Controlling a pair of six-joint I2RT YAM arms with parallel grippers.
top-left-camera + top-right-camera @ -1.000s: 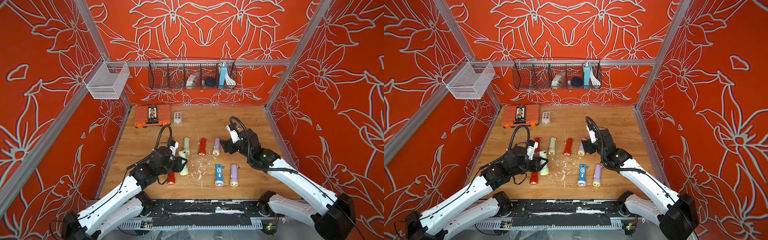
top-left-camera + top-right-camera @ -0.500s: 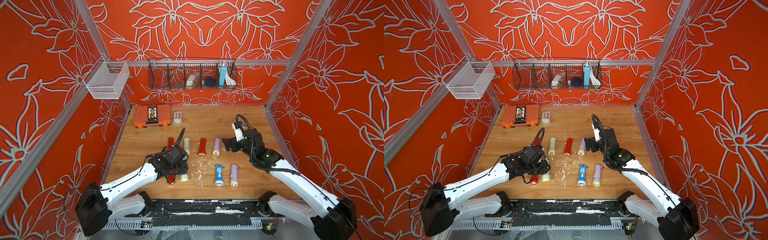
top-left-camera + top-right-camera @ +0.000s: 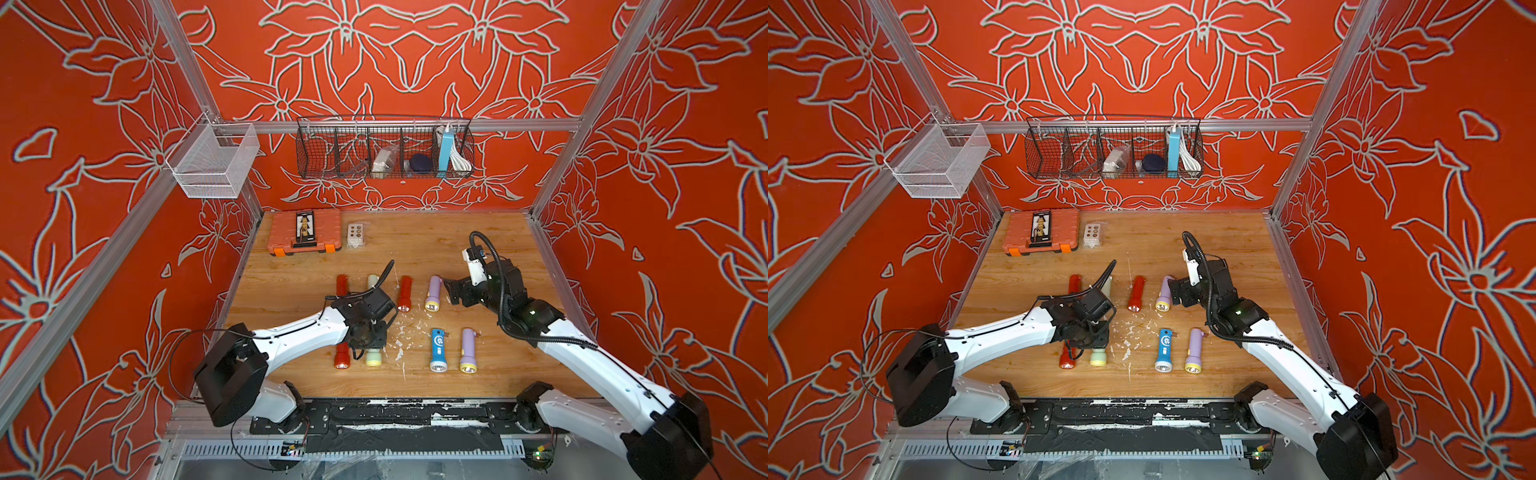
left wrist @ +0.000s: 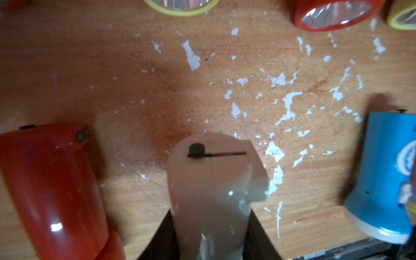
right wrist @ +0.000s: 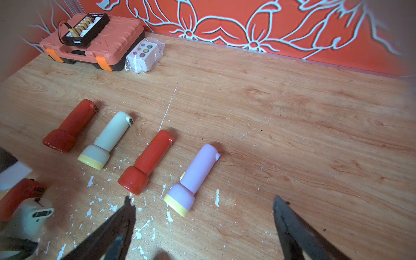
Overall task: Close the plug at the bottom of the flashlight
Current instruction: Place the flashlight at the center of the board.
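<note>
Lowering is the change we see: the pale green flashlight (image 3: 373, 356), which a second ago hung lifted over the worktop (image 3: 457, 241), is now held tilted, tail up, just over its place in the front row. It is near the front edge and left of that edge's middle, lens toward the edge and tail toward the back. The left pincer (image 4: 209, 236) has come down with it and is clamped shut across the barrel (the left wrist view shows a dark finger on either side), so the flashlight sits between the jaws.

Over the same second the right pincer (image 3: 452, 291) has drawn a little toward the right edge. It stands spread wide with nothing in it, beside the purple flashlight (image 3: 433, 293) of the back row and well apart from the pale one. We judge that the flashlight is being set back in its row.

Whether the plug is seated we cannot tell; the right wrist view shows a dark slot at the tail, which may be the port left uncovered. A red flashlight (image 3: 341, 358) lies just beside the held one toward the left edge, and a blue flashlight (image 3: 438, 348) lies farther off toward the right edge.
</note>
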